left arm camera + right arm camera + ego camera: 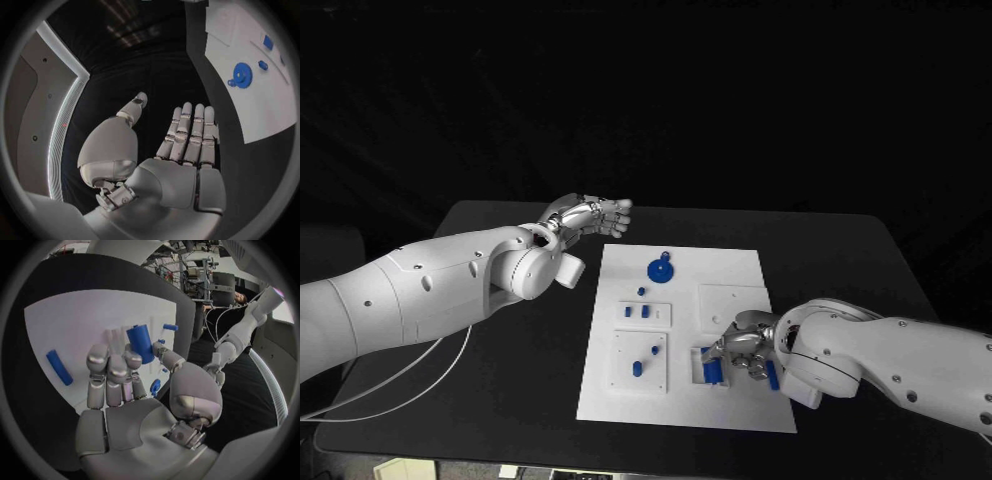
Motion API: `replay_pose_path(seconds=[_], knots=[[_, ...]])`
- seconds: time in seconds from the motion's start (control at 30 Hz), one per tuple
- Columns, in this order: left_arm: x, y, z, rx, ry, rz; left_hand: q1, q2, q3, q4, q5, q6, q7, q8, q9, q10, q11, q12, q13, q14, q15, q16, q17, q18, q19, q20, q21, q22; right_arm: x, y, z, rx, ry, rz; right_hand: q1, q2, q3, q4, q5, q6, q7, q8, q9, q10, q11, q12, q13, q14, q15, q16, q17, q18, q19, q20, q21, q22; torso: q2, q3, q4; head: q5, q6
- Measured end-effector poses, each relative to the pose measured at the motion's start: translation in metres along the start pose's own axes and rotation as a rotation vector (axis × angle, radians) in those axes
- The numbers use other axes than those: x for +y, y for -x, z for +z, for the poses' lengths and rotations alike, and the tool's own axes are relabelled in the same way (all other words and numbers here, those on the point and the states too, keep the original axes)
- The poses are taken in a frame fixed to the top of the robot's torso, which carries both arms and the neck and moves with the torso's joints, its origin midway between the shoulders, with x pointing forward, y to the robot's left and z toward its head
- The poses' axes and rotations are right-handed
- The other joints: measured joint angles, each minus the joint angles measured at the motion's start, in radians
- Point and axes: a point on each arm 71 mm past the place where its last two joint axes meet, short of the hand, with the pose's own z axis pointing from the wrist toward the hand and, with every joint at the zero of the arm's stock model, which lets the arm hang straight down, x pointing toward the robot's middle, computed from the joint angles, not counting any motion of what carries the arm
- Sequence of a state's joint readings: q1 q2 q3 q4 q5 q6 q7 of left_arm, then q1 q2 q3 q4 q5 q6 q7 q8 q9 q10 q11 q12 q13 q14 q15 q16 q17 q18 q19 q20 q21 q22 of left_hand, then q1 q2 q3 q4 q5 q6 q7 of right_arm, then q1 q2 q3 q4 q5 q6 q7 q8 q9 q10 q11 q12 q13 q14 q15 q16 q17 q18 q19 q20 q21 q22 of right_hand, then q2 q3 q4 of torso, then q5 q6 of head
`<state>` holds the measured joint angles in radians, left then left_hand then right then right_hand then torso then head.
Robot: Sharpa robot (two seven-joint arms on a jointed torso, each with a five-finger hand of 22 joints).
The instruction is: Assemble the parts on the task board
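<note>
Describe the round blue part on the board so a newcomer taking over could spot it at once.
Start at the white task board in the middle of the black table, then go to its far edge, the end nearest the left hand. The round blue part lies there with a small blue piece right against it. It is a flat disc, wider than any other blue piece; the others are small pegs, a slim bar and a thick cylinder.

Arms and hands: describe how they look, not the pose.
Both arms wear smooth white shells, with small dark holes on the left arm. A thin pale cable loops under it. The left hand and right hand are silver metal with segmented fingers, a rounded silver thumb base and pale fingertip pads.
</note>
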<state>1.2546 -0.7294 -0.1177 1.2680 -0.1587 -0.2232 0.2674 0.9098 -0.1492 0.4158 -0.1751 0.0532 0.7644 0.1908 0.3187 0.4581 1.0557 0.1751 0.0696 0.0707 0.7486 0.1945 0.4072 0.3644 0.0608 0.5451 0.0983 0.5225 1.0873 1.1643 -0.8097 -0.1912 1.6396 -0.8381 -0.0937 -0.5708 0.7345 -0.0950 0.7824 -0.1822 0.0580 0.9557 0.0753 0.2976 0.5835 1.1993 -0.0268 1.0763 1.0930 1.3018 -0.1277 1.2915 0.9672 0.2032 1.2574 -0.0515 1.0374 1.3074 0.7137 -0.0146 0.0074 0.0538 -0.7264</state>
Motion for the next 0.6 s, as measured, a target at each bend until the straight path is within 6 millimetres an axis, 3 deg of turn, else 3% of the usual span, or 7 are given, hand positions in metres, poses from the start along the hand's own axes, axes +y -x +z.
replay_pose_path(seconds=[0.2,0.6], knots=[[0.0001,-0.0001,0.0000,0.000,0.001,0.000,0.000,0.000,-0.003,-0.003,0.000,0.000,0.000,0.000,0.000,0.000,0.000,0.000,0.000,0.000,0.000,0.000,0.000,0.010,0.000,0.000,0.000,0.000,-0.0002,-0.0004,0.0001,0.007,-0.002,0.000,0.000,0.000,0.000,0.000,0.000,0.000,0.000,-0.002,0.000,0.000,0.000,0.000,0.000,0.000,0.000,0.000,0.001,0.000,0.000,0.000,0.004,0.000,0.000,-0.0005,0.0001,-0.001,0.000],[0.0003,0.0005,-0.0003,0.000,0.003,0.001,0.000,0.000,-0.003,-0.003,0.000,0.000,0.000,0.000,0.000,0.000,0.000,0.000,0.000,0.000,0.000,0.000,0.000,0.010,0.000,0.000,0.000,0.001,-0.0005,-0.0003,0.0011,0.014,-0.006,-0.005,-0.005,-0.005,-0.003,0.003,-0.001,0.002,-0.002,-0.005,0.000,0.002,0.002,0.000,0.000,0.003,-0.002,0.000,0.002,0.000,0.000,0.000,0.004,0.000,0.000,-0.0005,0.0002,0.002,-0.002]])
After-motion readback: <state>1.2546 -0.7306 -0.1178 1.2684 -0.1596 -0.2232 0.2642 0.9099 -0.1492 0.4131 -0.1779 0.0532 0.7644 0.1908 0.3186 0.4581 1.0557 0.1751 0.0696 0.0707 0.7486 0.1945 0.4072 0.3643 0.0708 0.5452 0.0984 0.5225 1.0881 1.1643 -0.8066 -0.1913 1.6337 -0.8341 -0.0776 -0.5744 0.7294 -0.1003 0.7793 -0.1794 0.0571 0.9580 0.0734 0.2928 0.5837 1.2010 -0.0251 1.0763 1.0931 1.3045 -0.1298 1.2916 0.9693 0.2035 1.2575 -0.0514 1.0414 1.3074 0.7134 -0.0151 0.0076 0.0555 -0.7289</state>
